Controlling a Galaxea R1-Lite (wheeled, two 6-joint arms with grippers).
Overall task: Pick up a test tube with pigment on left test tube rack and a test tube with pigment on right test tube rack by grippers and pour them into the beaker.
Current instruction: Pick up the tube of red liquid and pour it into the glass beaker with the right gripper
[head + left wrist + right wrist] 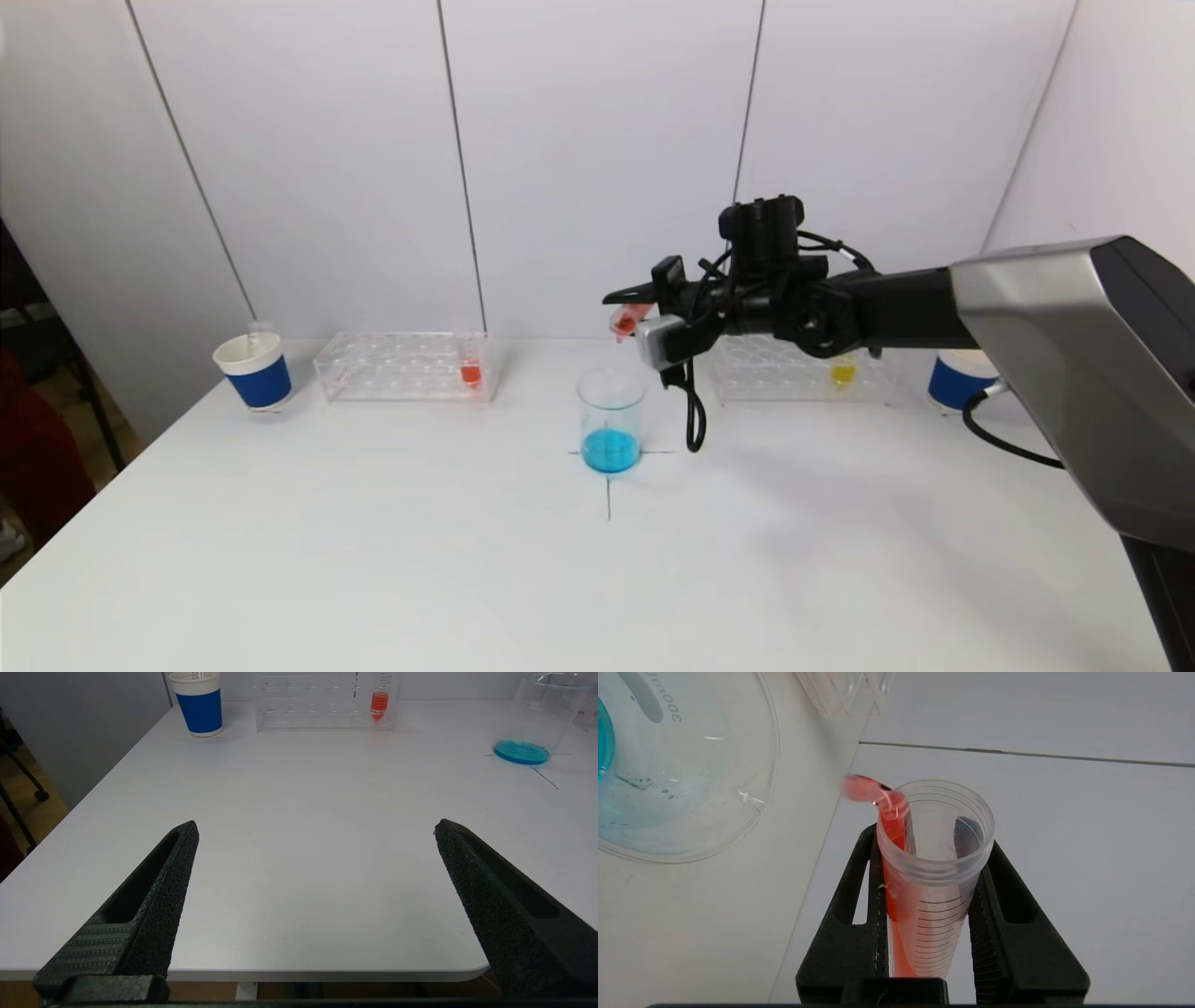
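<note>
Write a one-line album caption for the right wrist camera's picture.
Right gripper clamps a tilted test tube as red pigment spills from its lip beside the beaker.

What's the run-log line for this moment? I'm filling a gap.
right gripper: shut on red test tube | pouring above beaker | left gripper: open, idle

The white worktop (392,541) carries a thin black cross (609,485) drawn near its middle. Taking that cross as the landmark, a blue-banded white paper cup (254,371) stands far to its left near the back edge, with a clear tube upright inside it. A second blue-banded cup (954,381) stands far to the cross's right. Behind rises a pale panelled wall (597,140).
</note>
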